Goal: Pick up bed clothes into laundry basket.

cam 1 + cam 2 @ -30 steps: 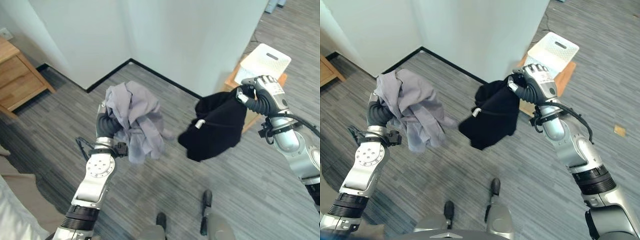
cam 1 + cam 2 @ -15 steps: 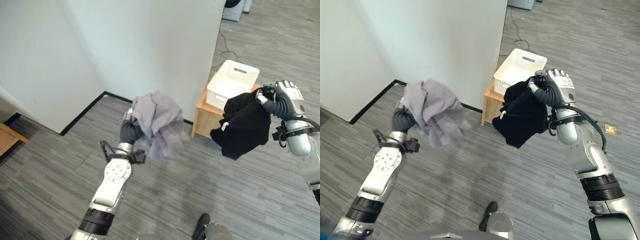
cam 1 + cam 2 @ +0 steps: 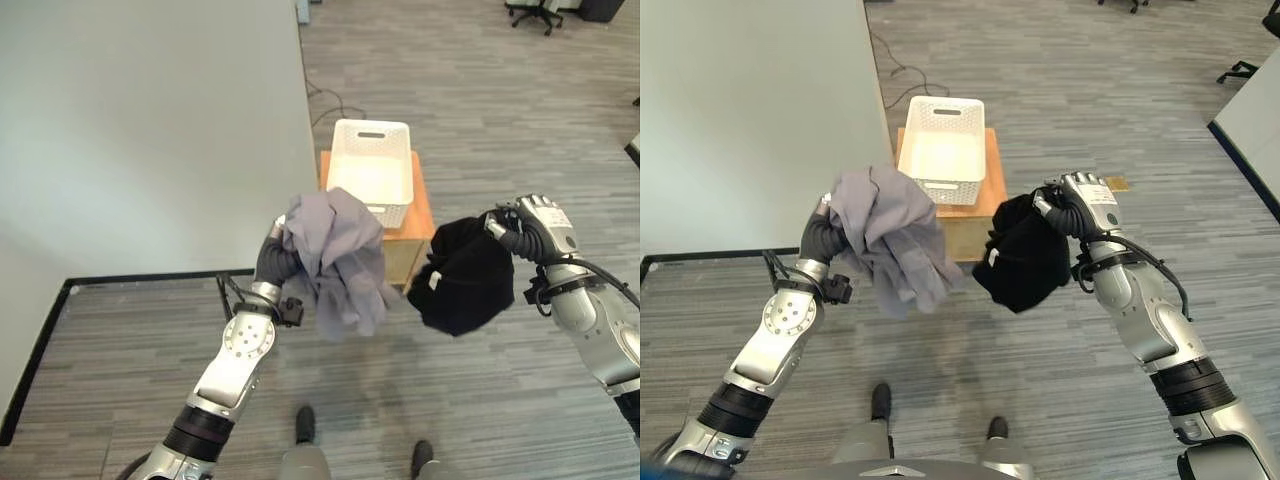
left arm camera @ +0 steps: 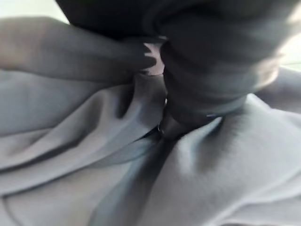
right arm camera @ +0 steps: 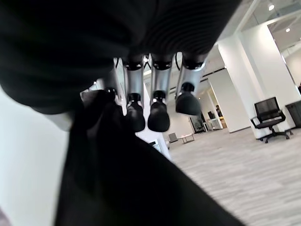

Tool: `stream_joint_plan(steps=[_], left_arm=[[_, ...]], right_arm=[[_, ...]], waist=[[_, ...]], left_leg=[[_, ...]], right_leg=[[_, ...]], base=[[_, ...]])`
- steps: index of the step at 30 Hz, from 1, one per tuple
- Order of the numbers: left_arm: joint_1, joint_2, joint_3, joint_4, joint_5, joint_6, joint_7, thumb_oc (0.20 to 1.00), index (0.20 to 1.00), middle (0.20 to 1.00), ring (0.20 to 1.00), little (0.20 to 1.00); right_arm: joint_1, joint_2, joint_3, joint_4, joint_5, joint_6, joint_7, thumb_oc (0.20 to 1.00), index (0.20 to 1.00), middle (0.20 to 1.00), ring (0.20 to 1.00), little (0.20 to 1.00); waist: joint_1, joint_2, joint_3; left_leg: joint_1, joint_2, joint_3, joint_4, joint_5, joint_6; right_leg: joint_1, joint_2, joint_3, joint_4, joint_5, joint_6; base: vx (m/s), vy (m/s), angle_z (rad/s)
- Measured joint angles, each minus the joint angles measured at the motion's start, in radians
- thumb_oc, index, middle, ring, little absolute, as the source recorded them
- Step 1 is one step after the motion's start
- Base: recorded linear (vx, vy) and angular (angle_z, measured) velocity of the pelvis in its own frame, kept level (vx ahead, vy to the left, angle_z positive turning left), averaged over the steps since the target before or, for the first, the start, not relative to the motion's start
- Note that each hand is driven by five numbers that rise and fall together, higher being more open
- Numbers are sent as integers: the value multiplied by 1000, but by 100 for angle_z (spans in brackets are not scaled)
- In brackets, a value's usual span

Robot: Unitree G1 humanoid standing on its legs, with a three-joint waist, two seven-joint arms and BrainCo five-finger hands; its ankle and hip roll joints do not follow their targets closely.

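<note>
Grey crumpled cloth [image 3: 338, 262] in left robot hand [image 3: 272, 262] — right robot hand [image 3: 535, 227] clutches black garment [image 3: 464, 273].

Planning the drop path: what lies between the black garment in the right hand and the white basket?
Nothing: in the right eye view, the black garment and the white basket are separated by bare wooden stand top.

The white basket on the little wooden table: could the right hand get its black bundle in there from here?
Probably not yet. The right hand holds the black bundle short of the basket, though nothing blocks the way.
</note>
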Motion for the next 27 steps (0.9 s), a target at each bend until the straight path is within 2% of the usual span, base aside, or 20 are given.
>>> stream_joint_plan(steps=[3,4,5,6,7,8,9,10,11,12,13,15,16,17,18,20,22,25,26,27], left_arm=[[3,12,0,-30,-1,1,-2,200,200,200,200,200],[1,12,-12,-33,-2,2,7,200,200,200,200,200],[-5,4,-20,-22,-3,6,20,200,200,200,200,200],[-17,2,-50,-9,-3,11,21,200,200,200,200,200],[-29,4,-76,-5,-3,14,18,200,200,200,200,200],[-34,2,-90,-8,-3,15,17,200,200,200,200,200],[-33,-5,-94,-20,-3,13,18,200,200,200,200,200],[-38,-1,-89,-31,-3,12,18,200,200,200,200,200],[-43,-3,-89,-30,-3,9,17,200,200,200,200,200],[-45,-14,-93,-22,-3,9,14,200,200,200,200,200],[-51,-18,-99,-14,-3,9,11,200,200,200,200,200],[-52,-28,-99,-11,-3,8,-3,200,200,200,200,200],[-44,-28,-95,-1,-3,8,-10,200,200,200,200,200],[-22,-29,-84,2,-3,7,-14,200,200,200,200,200],[-5,-33,-81,1,-3,7,-14,200,200,200,200,200],[4,-32,-78,-1,-3,7,-26,200,200,200,200,200],[-10,-54,-89,-5,-2,9,-52,200,200,200,200,200],[3,-70,-84,-26,-3,5,-64,200,200,200,200,200],[-3,-75,-81,-14,-3,7,-68,200,200,200,200,200],[-6,-82,-75,-15,-4,7,-67,200,200,200,200,200]], right_arm=[[-4,27,2,2,-22,8,-1,200,200,200,200,200],[-31,38,16,7,-38,24,-1,200,200,200,200,200],[-64,51,38,9,-41,33,0,200,200,200,200,200],[-66,52,53,1,-45,35,0,200,200,200,200,200],[-63,44,70,0,-47,35,0,200,200,200,200,200],[-56,45,74,0,-52,33,0,200,200,200,200,200],[-49,35,73,-8,-65,32,-3,200,200,200,200,200],[-49,26,62,-21,-66,27,-5,200,200,200,200,200],[-49,21,55,-30,-66,26,-5,200,200,200,200,200],[-44,13,45,-41,-66,25,-5,200,200,200,200,200],[-43,8,39,-44,-66,24,-5,200,200,200,200,200],[-42,9,30,-44,-66,25,-7,200,200,200,200,200],[-38,17,32,-34,-69,24,-6,200,200,200,200,200],[-38,27,33,-21,-75,25,-5,200,200,200,200,200],[-38,26,32,-14,-76,27,-4,200,200,200,200,200],[-42,17,29,-5,-79,35,-4,200,200,200,200,200],[-39,-15,22,5,-109,58,2,200,200,200,200,200],[-61,-17,-25,0,-112,56,-5,200,200,200,200,200],[-94,-3,-26,21,-109,64,-8,200,200,200,200,200],[-118,-4,-24,15,-107,68,-7,200,200,200,200,200]], waist=[[26,-1,0],[25,10,10],[20,44,33],[-4,65,48],[-32,64,60],[-42,53,68],[-58,40,63],[-61,35,70],[-66,30,73],[-71,29,73],[-84,31,74],[-112,26,72],[-108,12,72],[-101,7,68],[-94,24,65],[-86,51,62],[-113,60,61],[-102,82,49],[-87,65,50],[-80,41,52]], left_leg=[[41,-27,53,-1,-23,35],[48,-24,79,14,-57,63],[51,-1,108,45,-80,95],[55,2,129,72,-93,118],[90,-5,135,70,-113,134],[125,-9,133,50,-119,130],[134,-18,125,40,-136,121],[130,-15,111,39,-133,124],[128,-20,105,26,-126,134],[127,-25,83,15,-122,139],[120,-27,64,16,-123,138],[118,-45,22,-1,-125,136],[145,-51,2,-12,-142,108],[162,-48,-2,-11,-157,85],[170,-26,-4,-12,-170,67],[172,16,-8,-11,-174,63],[219,70,-28,-11,-176,61],[253,101,31,15,-153,60],[225,99,24,124,-139,-1],[145,97,22,289,-163,-46]], right_leg=[[16,-38,11,1,15,5],[-40,-45,13,113,0,47],[-150,-54,21,328,-11,61],[-213,-73,31,488,16,57],[-255,-98,51,622,42,60],[-295,-109,89,706,-9,83],[-338,-61,118,642,-76,67],[-334,-14,141,542,-111,56],[-344,19,137,460,-117,34],[-350,74,188,295,-104,13],[-350,85,211,207,-88,3],[-355,58,204,79,-51,9],[-355,8,120,33,-48,28],[-346,-14,28,51,-24,24],[-340,-9,-26,59,13,28],[-321,33,-30,61,49,27],[-250,85,-64,58,128,-87],[-187,124,-90,32,87,-106],[-154,121,-93,25,78,-111],[-142,95,-92,25,75,-125]], base=[[228,231,-42],[106,231,-59],[129,213,-51],[95,104,-17],[240,68,12],[298,-1,8],[427,-17,4],[371,-67,16],[373,-73,32],[354,-88,45],[253,-53,65],[263,-92,90],[397,-151,81],[401,-135,60],[341,-122,26],[358,-159,44],[242,-132,76],[207,-191,12],[100,-207,6],[14,-117,1]])
